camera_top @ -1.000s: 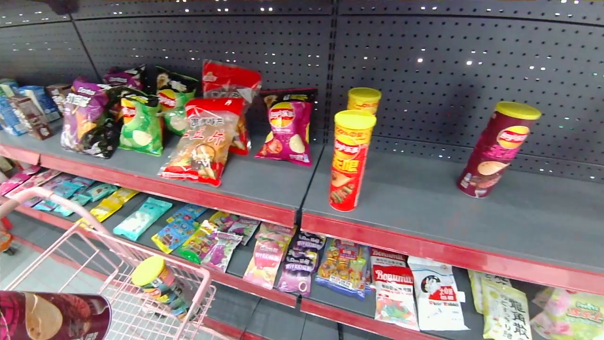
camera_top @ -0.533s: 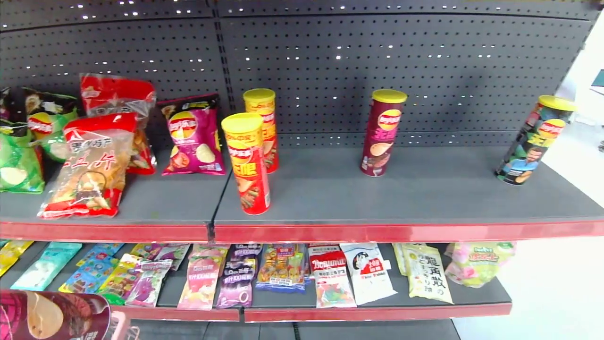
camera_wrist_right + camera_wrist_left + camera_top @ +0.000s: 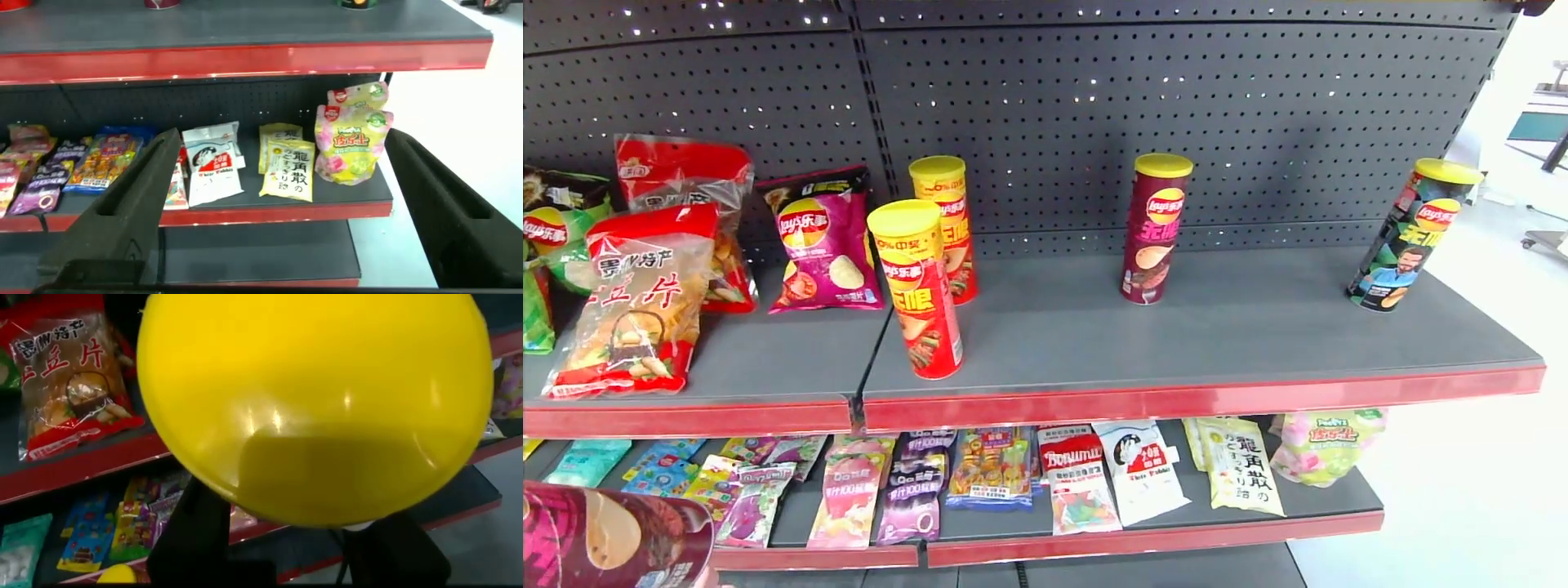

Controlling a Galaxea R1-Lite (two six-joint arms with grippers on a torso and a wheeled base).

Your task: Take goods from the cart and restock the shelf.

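Left gripper (image 3: 292, 532) is clamped on a maroon chip can (image 3: 613, 543). The can is seen at the lower-left corner of the head view, lying roughly sideways, in front of the left part of the lower shelf (image 3: 1143, 537). In the left wrist view its yellow lid (image 3: 315, 400) is seen end-on, with dark fingers (image 3: 192, 539) on either side beneath it.

Right gripper (image 3: 282, 143) is spread wide, nothing held. It is pointed at the lower shelf, where flat snack packets (image 3: 286, 167) are laid in a row.

On the upper shelf (image 3: 1217, 335):
- two red-and-yellow cans (image 3: 916, 290) upright near the panel seam, one just behind the other
- a second maroon can (image 3: 1153, 229) upright near the back, well apart to the right
- a dark green can (image 3: 1413, 235) near the right end

Chip bags (image 3: 821, 241) are propped against the pegboard (image 3: 1094, 106) on the left section.
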